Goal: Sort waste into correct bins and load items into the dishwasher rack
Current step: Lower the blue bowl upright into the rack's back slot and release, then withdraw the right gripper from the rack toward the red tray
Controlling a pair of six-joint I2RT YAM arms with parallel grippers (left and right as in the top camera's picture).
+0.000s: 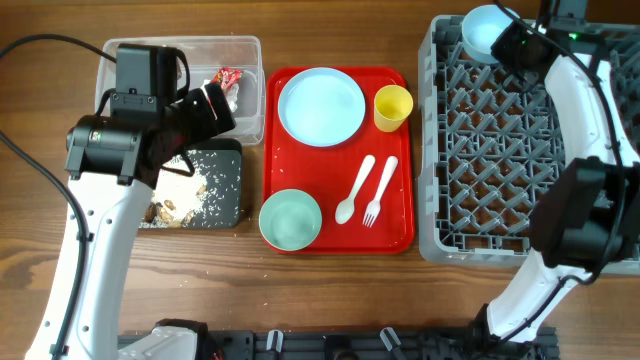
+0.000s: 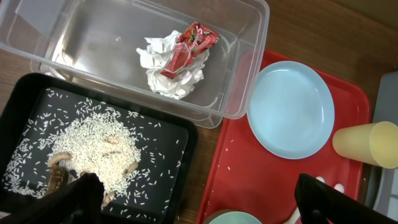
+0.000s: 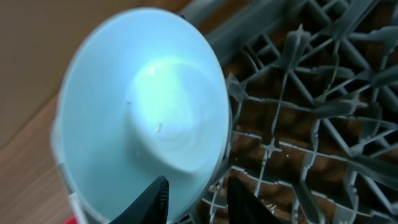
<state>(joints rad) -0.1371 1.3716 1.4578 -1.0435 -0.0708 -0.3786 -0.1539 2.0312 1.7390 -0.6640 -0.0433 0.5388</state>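
A pale blue bowl (image 1: 487, 30) (image 3: 143, 106) leans in the far left corner of the grey dishwasher rack (image 1: 500, 150) (image 3: 292, 112). My right gripper (image 1: 512, 40) (image 3: 197, 182) straddles its rim, one finger inside and one outside, with a gap showing. My left gripper (image 1: 222, 108) (image 2: 200, 186) hangs wide open and empty over the black tray (image 2: 168, 143) of rice scraps (image 2: 93, 149). The clear tub (image 2: 93, 37) holds the red wrapper (image 2: 189, 50) on the white napkin (image 2: 165, 74).
On the red serving tray (image 1: 400, 215) lie a plate (image 1: 321, 106), a yellow cup (image 1: 392, 107), a mint bowl (image 1: 290, 218), a white spoon (image 1: 355, 190) and a fork (image 1: 380, 190). The rack stands right of this tray, the tub and black tray left of it.
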